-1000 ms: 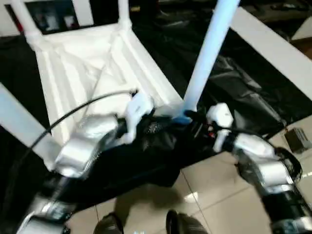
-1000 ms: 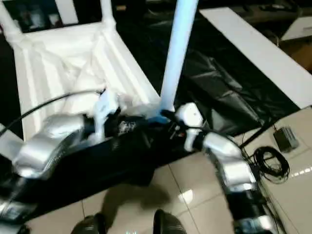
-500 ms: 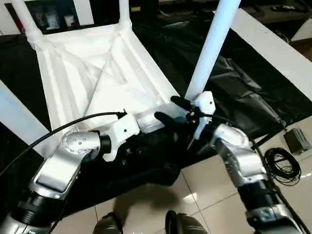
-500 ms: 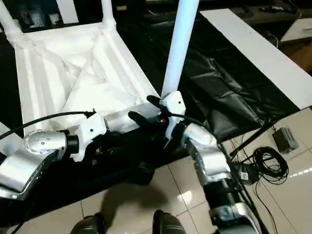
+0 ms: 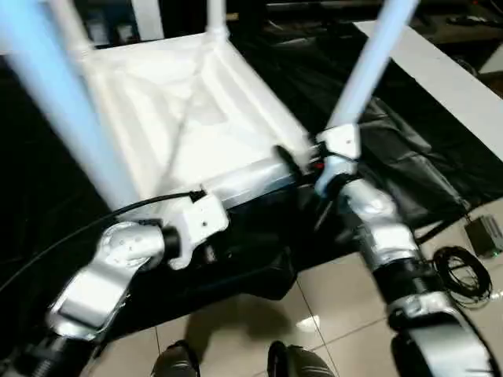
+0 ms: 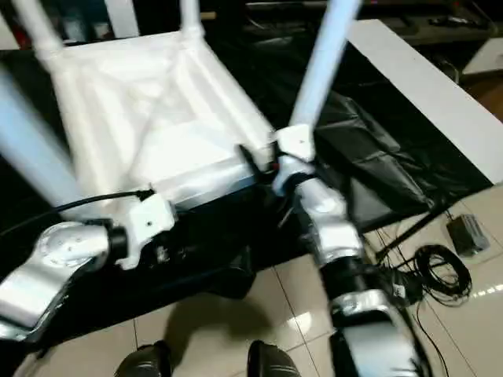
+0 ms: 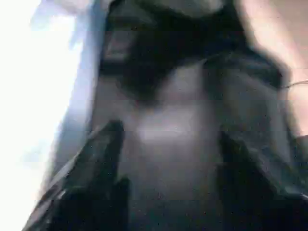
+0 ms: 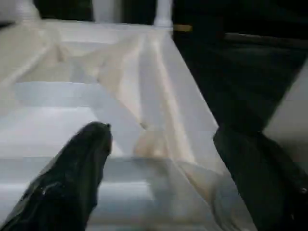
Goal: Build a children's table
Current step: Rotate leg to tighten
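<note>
Tabletop [image 5: 181, 118] smooth white plastic; sheet [image 5: 409, 157] beneath crinkled glossy black plastic; floor [image 5: 338, 306] glossy tile.

A lab or workshop floor

Glossy beige floor tiles [image 5: 338, 298], black plastic sheeting [image 6: 369, 169], and loose cables [image 6: 436, 271] with an adapter at four o'clock.

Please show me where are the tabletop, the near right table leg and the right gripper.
tabletop [image 6: 149, 118], right eye view, on its ribbed underside.
near right table leg [image 5: 369, 67], left eye view, on its shaft.
right gripper [image 8: 159, 159], right wrist view, between the fingertips.
</note>
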Tool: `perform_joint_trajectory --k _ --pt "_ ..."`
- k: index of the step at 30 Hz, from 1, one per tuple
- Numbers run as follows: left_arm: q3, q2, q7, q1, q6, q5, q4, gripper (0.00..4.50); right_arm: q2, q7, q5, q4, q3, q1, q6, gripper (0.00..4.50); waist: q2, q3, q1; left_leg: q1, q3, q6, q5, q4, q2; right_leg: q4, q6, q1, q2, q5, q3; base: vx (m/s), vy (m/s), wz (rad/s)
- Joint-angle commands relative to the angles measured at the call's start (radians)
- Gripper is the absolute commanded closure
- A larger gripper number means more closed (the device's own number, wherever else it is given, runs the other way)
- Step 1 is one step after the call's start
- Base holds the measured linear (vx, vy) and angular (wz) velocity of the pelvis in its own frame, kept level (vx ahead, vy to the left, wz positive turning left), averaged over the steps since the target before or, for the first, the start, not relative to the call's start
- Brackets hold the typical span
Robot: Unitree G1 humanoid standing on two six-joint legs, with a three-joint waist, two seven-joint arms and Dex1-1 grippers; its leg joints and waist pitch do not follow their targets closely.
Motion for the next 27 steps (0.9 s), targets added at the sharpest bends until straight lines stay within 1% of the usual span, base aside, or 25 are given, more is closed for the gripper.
perform_joint_trajectory --k 1,3,4,5,6,7,8,9,11,12,13,14,15,16,17,18,19,20,21,22,23,24,25,26,27 --pt "0.04 0.023 -0.023 0.011 -0.001 -0.025 -0.036 0.63 -0.041 -0.03 -0.006 0.038 -0.056 -0.004 -0.02 0.55 0.008 -0.083 -0.009 0.032 0.002 0.031 -0.137 -0.054 0.008 -0.046 -0.19 0.054 -0.023 -0.088 0.028 0.0 0.0 0.0" --pt "0.058 0.05 -0.069 0.043 0.001 -0.071 -0.08 0.5 -0.054 -0.026 -0.005 0.081 -0.058 -0.027 -0.04 0.55 0.004 -0.082 -0.011 0.03 0.003 0.036 -0.143 -0.054 0.007 -0.049 -0.186 0.055 -0.024 -0.105 0.028 0.0 0.0 0.0" --pt "0.07 0.065 -0.093 0.064 0.011 -0.099 -0.109 0.44 -0.06 -0.014 -0.006 0.095 -0.052 -0.036 -0.052 0.55 -0.001 -0.08 -0.015 0.027 0.002 0.036 -0.152 -0.054 0.007 -0.05 -0.184 0.057 -0.025 -0.129 0.027 0.0 0.0 0.0" --pt "0.07 0.065 -0.093 0.064 0.011 -0.099 -0.109 0.34 -0.06 -0.014 -0.006 0.095 -0.052 -0.036 -0.052 0.55 0.001 -0.081 -0.015 0.027 0.001 0.035 -0.156 -0.053 0.008 -0.049 -0.184 0.057 -0.027 -0.139 0.028 0.0 0.0 0.0" --pt "0.089 0.086 -0.126 0.093 0.015 -0.139 -0.145 0.23 -0.061 0.012 -0.004 0.111 -0.044 -0.047 -0.066 0.55 -0.002 -0.078 -0.018 0.028 0.002 0.037 -0.166 -0.054 0.008 -0.055 -0.176 0.053 -0.024 -0.166 0.028 0.0 0.0 0.0" --pt "0.097 0.09 -0.135 0.101 0.017 -0.152 -0.155 0.15 -0.061 0.018 -0.002 0.114 -0.042 -0.05 -0.067 0.55 -0.002 -0.078 -0.019 0.023 0.0 0.035 -0.167 -0.055 0.008 -0.052 -0.174 0.057 -0.027 -0.179 0.027 0.0 0.0 0.0" --pt "0.113 0.098 -0.148 0.113 0.019 -0.17 -0.164 0.09 -0.06 0.037 0.003 0.115 -0.038 -0.053 -0.071 0.55 -0.002 -0.078 -0.022 0.026 0.0 0.036 -0.172 -0.055 0.01 -0.055 -0.17 0.052 -0.026 -0.186 0.027 0.0 0.0 0.0" --pt "0.113 0.098 -0.148 0.113 0.019 -0.17 -0.164 0.04 -0.06 0.037 0.003 0.115 -0.038 -0.053 -0.071 0.55 -0.001 -0.077 -0.025 0.026 0.0 0.036 -0.174 -0.054 0.01 -0.053 -0.171 0.052 -0.025 -0.185 0.027 0.0 0.0 0.0" --pt "0.174 0.137 -0.188 0.15 0.02 -0.223 -0.181 0.04 -0.05 0.082 0.011 0.108 -0.023 -0.054 -0.086 0.55 -0.003 -0.077 -0.028 0.025 0.0 0.038 -0.175 -0.054 0.01 -0.053 -0.171 0.053 -0.025 -0.185 0.027 0.0 0.0 0.0" --pt "0.193 0.149 -0.199 0.16 0.017 -0.236 -0.181 0.04 -0.045 0.095 0.01 0.107 -0.023 -0.053 -0.095 0.55 -0.004 -0.075 -0.033 0.024 -0.001 0.038 -0.178 -0.055 0.01 -0.054 -0.171 0.052 -0.025 -0.19 0.027 0.0 0.0 0.0" --pt "0.196 0.151 -0.2 0.161 0.017 -0.238 -0.18 0.04 -0.044 0.096 0.009 0.106 -0.023 -0.052 -0.095 0.55 -0.003 -0.074 -0.037 0.025 -0.001 0.038 -0.183 -0.055 0.01 -0.055 -0.171 0.05 -0.023 -0.195 0.027 0.0 0.0 0.0" --pt "0.226 0.165 -0.211 0.17 0.02 -0.255 -0.175 0.04 -0.039 0.105 0.004 0.098 -0.018 -0.044 -0.101 0.55 -0.002 -0.073 -0.038 0.027 -0.001 0.037 -0.183 -0.055 0.011 -0.054 -0.174 0.049 -0.023 -0.192 0.028 0.0 0.0 0.0" --pt "0.279 0.193 -0.24 0.187 0.039 -0.296 -0.17 0.04 -0.03 0.099 -0.003 0.085 -0.014 -0.029 -0.105 0.55 -0.002 -0.073 -0.037 0.028 0.0 0.036 -0.18 -0.055 0.011 -0.053 -0.176 0.049 -0.023 -0.188 0.028 0.0 0.0 0.0" --pt "0.31 0.21 -0.259 0.195 0.057 -0.319 -0.165 0.04 -0.026 0.087 -0.007 0.07 -0.012 -0.014 -0.105 0.55 -0.001 -0.074 -0.037 0.028 0.0 0.035 -0.173 -0.056 0.01 -0.051 -0.179 0.049 -0.022 -0.178 0.028 0.0 0.0 0.0" --pt "0.322 0.219 -0.266 0.2 0.065 -0.331 -0.165 0.04 -0.024 0.082 -0.008 0.067 -0.013 -0.009 -0.108 0.55 0.0 -0.073 -0.037 0.031 0.0 0.033 -0.171 -0.056 0.01 -0.051 -0.181 0.047 -0.022 -0.173 0.029 0.0 0.0 0.0" --pt "0.365 0.241 -0.286 0.212 0.091 -0.362 -0.154 0.04 -0.018 0.051 -0.015 0.047 -0.015 0.013 -0.105 0.55 0.002 -0.072 -0.037 0.033 0.001 0.028 -0.169 -0.056 0.01 -0.049 -0.183 0.045 -0.019 -0.163 0.028 0.0 0.0 0.0" --pt "0.396 0.257 -0.301 0.218 0.107 -0.381 -0.139 0.04 -0.012 0.028 -0.02 0.026 -0.016 0.034 -0.106 0.55 0.001 -0.071 -0.035 0.032 0.002 0.022 -0.167 -0.058 0.009 -0.05 -0.179 0.046 -0.018 -0.154 0.029 0.0 0.0 0.0" --pt "0.429 0.268 -0.31 0.222 0.114 -0.394 -0.118 0.04 -0.006 0.005 -0.024 -0.001 -0.017 0.061 -0.102 0.55 0.003 -0.069 -0.034 0.037 0.003 0.018 -0.178 -0.059 0.009 -0.053 -0.172 0.042 -0.015 -0.157 0.03 0.0 0.0 0.0" --pt "0.459 0.278 -0.32 0.224 0.121 -0.409 -0.098 0.04 0.0 -0.016 -0.028 -0.026 -0.018 0.086 -0.097 0.55 0.003 -0.069 -0.035 0.038 0.002 0.016 -0.185 -0.06 0.01 -0.052 -0.172 0.043 -0.015 -0.161 0.03 0.0 0.0 0.0" --pt "0.478 0.284 -0.324 0.225 0.121 -0.417 -0.08 0.04 0.005 -0.032 -0.032 -0.045 -0.02 0.106 -0.093 0.55 0.004 -0.068 -0.033 0.038 0.002 0.011 -0.19 -0.061 0.01 -0.053 -0.169 0.042 -0.016 -0.167 0.03 0.0 0.0 0.0" --pt "0.505 0.295 -0.321 0.224 0.104 -0.411 -0.04 0.04 0.014 -0.07 -0.039 -0.084 -0.028 0.142 -0.077 0.55 0.004 -0.067 -0.031 0.038 0.0 0.0 -0.212 -0.064 0.01 -0.056 -0.158 0.042 -0.017 -0.192 0.03 0.0 0.0 0.0" --pt "0.513 0.3 -0.322 0.226 0.095 -0.41 -0.026 0.04 0.018 -0.084 -0.042 -0.1 -0.031 0.157 -0.072 0.55 0.003 -0.067 -0.032 0.038 -0.001 -0.002 -0.213 -0.064 0.009 -0.056 -0.153 0.043 -0.016 -0.194 0.03 0.0 0.0 0.0" --pt "0.529 0.305 -0.318 0.224 0.072 -0.405 0.006 0.04 0.026 -0.104 -0.044 -0.133 -0.038 0.188 -0.068 0.55 0.005 -0.065 -0.032 0.036 -0.003 -0.008 -0.225 -0.066 0.009 -0.058 -0.143 0.042 -0.018 -0.208 0.031 0.0 0.0 0.0" --pt "0.535 0.304 -0.313 0.22 0.063 -0.404 0.021 0.04 0.03 -0.112 -0.048 -0.149 -0.04 0.203 -0.067 0.55 0.004 -0.065 -0.033 0.037 -0.003 -0.013 -0.239 -0.067 0.009 -0.059 -0.135 0.041 -0.019 -0.223 0.032 0.0 0.0 0.0" --pt "0.541 0.302 -0.306 0.212 0.05 -0.403 0.044 0.04 0.036 -0.126 -0.054 -0.171 -0.044 0.225 -0.062 0.55 0.006 -0.064 -0.033 0.037 -0.005 -0.016 -0.244 -0.068 0.009 -0.061 -0.133 0.041 -0.019 -0.23 0.032 0.0 0.0 0.0"
